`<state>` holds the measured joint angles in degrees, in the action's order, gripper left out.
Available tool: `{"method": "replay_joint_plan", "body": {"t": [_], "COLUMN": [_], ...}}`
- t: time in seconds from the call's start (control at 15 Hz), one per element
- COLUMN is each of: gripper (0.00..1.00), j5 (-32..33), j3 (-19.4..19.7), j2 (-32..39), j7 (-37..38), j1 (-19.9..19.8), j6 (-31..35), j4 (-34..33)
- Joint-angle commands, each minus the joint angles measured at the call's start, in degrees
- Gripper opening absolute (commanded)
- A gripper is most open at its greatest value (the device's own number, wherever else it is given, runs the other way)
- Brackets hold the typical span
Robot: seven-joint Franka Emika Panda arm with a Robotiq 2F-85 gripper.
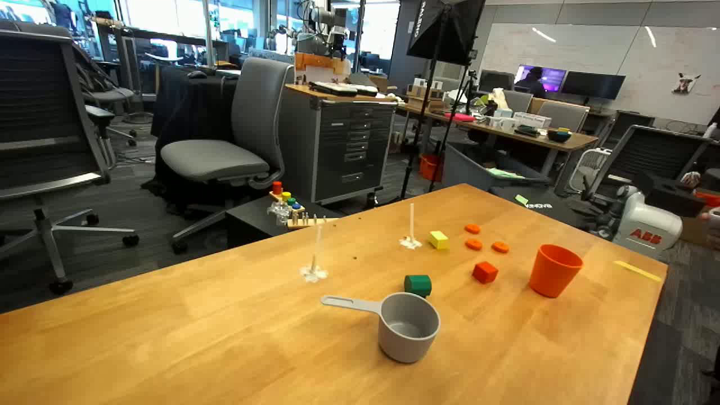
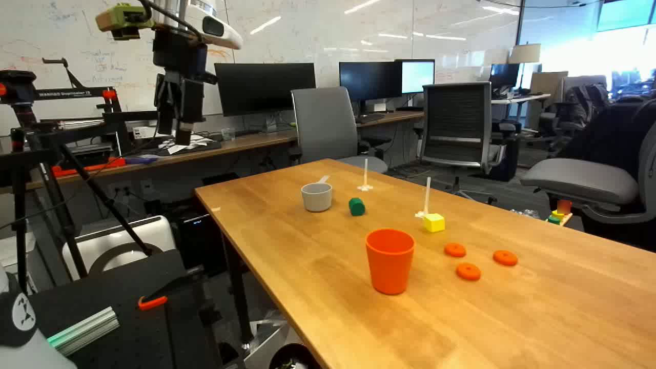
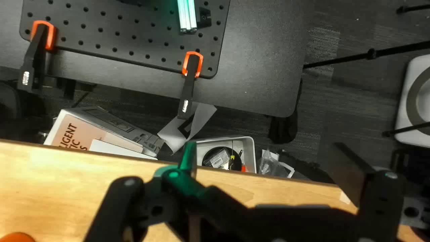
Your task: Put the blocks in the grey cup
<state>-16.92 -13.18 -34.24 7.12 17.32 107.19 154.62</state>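
Note:
The grey cup (image 1: 406,342) stands upright on the wooden table; it also shows in an exterior view (image 2: 316,199). A green block (image 1: 418,285) lies close beside it. A red-orange cube (image 1: 485,272) lies nearer the orange-red cup and is hidden in an exterior view. A yellow block (image 1: 439,240) sits by a thin stick. Several orange discs lie near it, one of them at the back (image 1: 472,229). My gripper (image 2: 176,120) hangs in the air beyond the table's edge, apart from all blocks. In the wrist view the gripper (image 3: 272,166) is open with nothing between its fingers.
An orange-red cup (image 1: 554,273) stands near the table edge. Two thin upright sticks (image 1: 412,222) (image 1: 316,250) are fixed to the table. A white bin (image 3: 250,151) and a black bench with clamps (image 3: 262,67) lie beyond the table edge. An orange shape (image 3: 16,237) is cut off.

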Motion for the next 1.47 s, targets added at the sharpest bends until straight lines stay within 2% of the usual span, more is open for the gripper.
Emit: {"method": "replay_joint_plan", "body": {"t": [0.0, 0.2, 0.33, 0.4, 0.73, 0.8, 1.13, 1.4], "gripper": [1.0, 1.0, 1.0, 1.0, 1.0, 1.0, 1.0, 1.0], "j5": [-0.14, 0.99, -1.43, -0.09, -0.34, 1.38, 2.92, 4.27], "j3": [-0.32, 2.48, 4.13, 2.51, 3.89, 3.3, 5.46, 6.03], "j2": [-0.05, 1.61, 2.73, 0.55, 2.26, 2.21, 9.86, 19.35], "j7": [-0.15, -0.28, -0.14, -0.19, -0.24, 0.07, 2.47, 6.41], "j1": [-0.36, -3.81, -4.97, -4.14, -5.33, -6.04, -11.12, -14.68], "j6": [-0.19, 0.15, 1.22, 0.53, 0.8, 3.07, 13.81, 21.3], "j4": [-0.11, -4.18, -6.28, -3.18, -5.43, -5.21, -18.18, -29.01]}}
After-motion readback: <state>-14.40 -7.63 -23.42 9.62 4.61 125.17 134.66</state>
